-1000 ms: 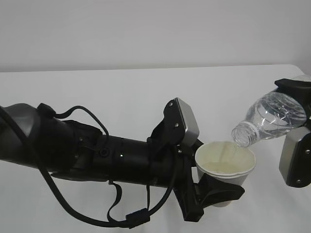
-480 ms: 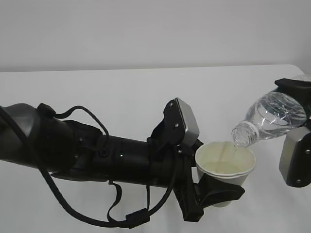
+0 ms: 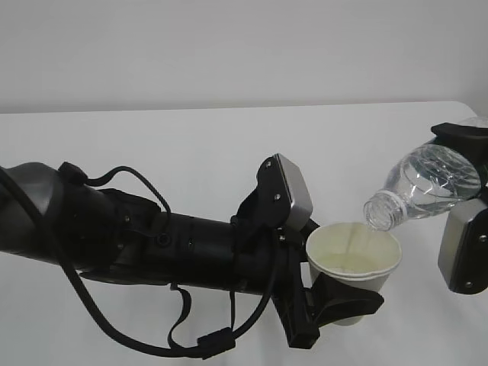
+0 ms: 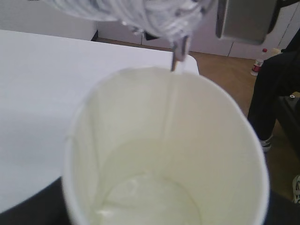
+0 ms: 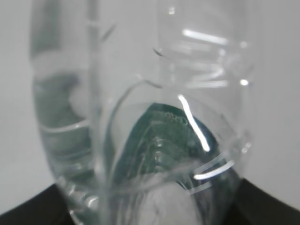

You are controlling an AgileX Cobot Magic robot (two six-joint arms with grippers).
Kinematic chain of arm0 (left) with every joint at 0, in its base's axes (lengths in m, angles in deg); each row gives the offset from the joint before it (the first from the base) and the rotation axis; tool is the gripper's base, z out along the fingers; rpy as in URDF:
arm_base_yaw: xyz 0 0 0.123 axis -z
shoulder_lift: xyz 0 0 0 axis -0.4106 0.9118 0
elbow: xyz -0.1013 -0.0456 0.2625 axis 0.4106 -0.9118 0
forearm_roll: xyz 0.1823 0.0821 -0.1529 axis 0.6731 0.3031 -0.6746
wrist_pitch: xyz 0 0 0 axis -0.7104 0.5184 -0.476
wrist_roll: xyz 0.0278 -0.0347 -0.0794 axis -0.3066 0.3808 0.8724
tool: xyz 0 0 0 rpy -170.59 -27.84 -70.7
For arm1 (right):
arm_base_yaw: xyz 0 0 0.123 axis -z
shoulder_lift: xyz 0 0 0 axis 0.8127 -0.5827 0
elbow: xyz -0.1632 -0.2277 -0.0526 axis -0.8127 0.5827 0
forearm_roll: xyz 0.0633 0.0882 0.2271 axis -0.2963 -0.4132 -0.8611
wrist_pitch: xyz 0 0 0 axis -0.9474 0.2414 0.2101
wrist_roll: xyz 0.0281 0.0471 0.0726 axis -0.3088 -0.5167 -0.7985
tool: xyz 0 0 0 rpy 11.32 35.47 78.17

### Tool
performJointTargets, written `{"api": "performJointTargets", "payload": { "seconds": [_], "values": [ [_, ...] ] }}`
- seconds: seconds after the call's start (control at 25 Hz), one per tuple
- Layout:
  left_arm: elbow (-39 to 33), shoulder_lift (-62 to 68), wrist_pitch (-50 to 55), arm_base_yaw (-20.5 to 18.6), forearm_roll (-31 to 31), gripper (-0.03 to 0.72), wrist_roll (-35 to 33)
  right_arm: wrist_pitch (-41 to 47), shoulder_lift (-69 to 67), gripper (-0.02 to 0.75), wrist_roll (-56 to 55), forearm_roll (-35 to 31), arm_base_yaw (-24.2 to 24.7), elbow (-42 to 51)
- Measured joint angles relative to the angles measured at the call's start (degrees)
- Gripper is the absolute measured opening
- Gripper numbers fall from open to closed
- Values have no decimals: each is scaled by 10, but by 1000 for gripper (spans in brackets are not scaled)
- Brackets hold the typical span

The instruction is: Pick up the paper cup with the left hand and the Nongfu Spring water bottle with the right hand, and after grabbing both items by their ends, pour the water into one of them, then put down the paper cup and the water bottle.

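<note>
No text or label can be read anywhere

The left hand [image 3: 191, 252] is a thick, rounded black arm, glossy near the left edge and matte further along. Thin black cables loop over its top and sag beneath it, gathered by a small black clip on the near side. Small screw heads dot its casing. Near its tool [image 3: 335, 293] sits a silver-grey block with rounded corners, and the fingers are black and angular.

The right hand [image 3: 463, 229], at the right edge, shows black housing and a grey side plate with a screw.
</note>
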State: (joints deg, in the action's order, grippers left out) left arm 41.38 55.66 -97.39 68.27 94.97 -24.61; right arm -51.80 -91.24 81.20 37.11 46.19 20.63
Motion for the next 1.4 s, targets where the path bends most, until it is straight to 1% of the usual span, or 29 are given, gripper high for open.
{"api": "performJointTargets", "payload": {
  "seconds": [1.4],
  "values": [
    [0,0,0,0,0,473,0,-7,0,428,2,-1,0,0]
  ]
}}
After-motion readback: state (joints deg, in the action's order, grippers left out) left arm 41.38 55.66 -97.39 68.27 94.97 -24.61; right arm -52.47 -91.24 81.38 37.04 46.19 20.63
